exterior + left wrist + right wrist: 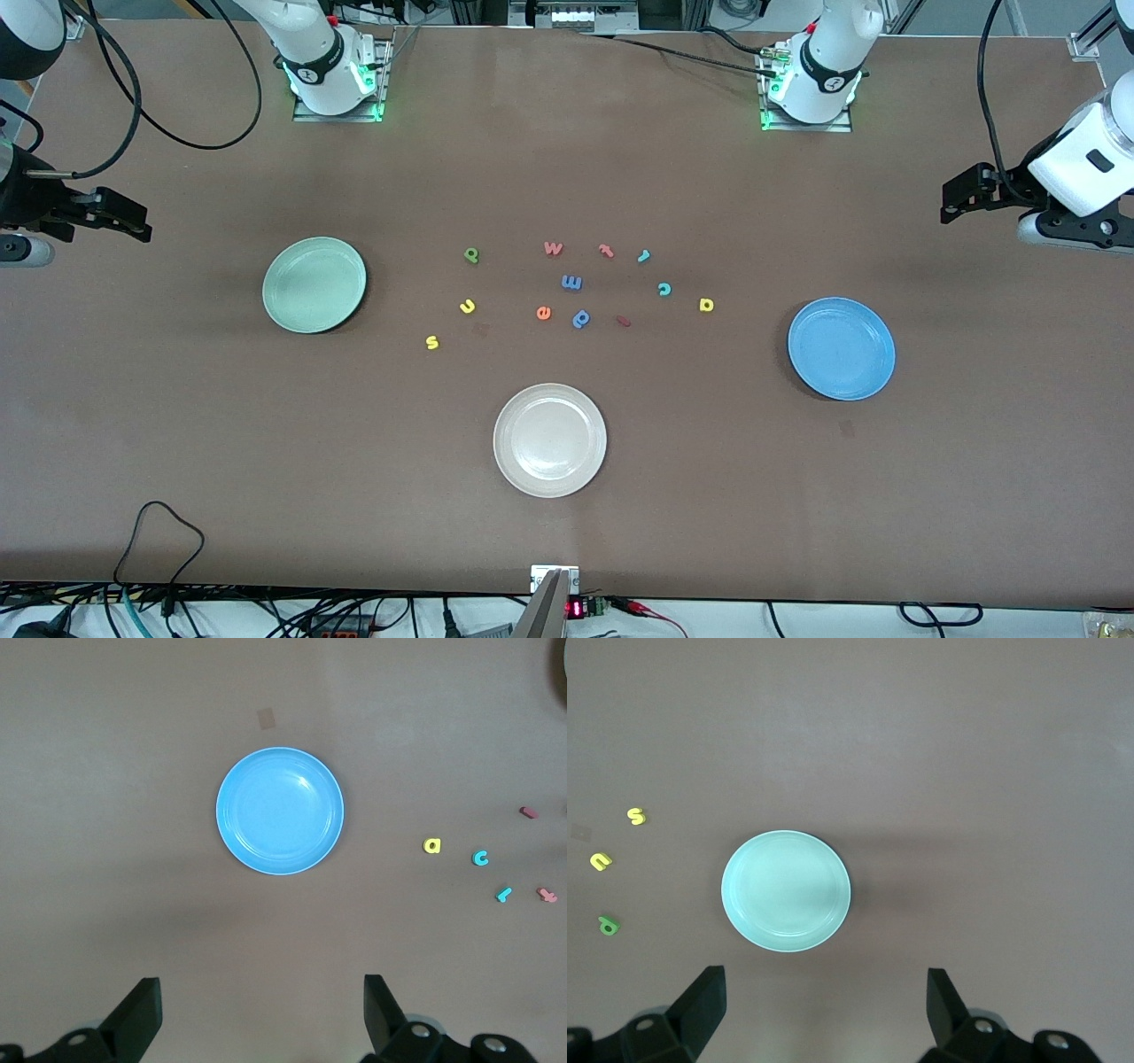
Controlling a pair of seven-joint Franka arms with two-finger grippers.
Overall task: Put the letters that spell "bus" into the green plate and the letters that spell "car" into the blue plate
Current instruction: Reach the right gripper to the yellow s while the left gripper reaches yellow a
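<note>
Both arms wait high at the table's ends, left gripper [257, 1014] and right gripper [824, 1010] spread wide, holding nothing. Green plate [314, 284] sits bare toward the right arm's end, blue plate [841, 348] bare toward the left arm's. Between them lie green b [471, 255], yellow u [467, 307], s [432, 342]; teal r [644, 257], c [664, 289], yellow a [706, 305]. Open tabletop rings both plates.

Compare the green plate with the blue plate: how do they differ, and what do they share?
The green plate is pale mint; the blue plate is bright sky-blue. Green sits toward the right arm's end, blue toward the left arm's end. Blue lies nearer the front camera. Both are round, rimmed and hold no letters.
</note>
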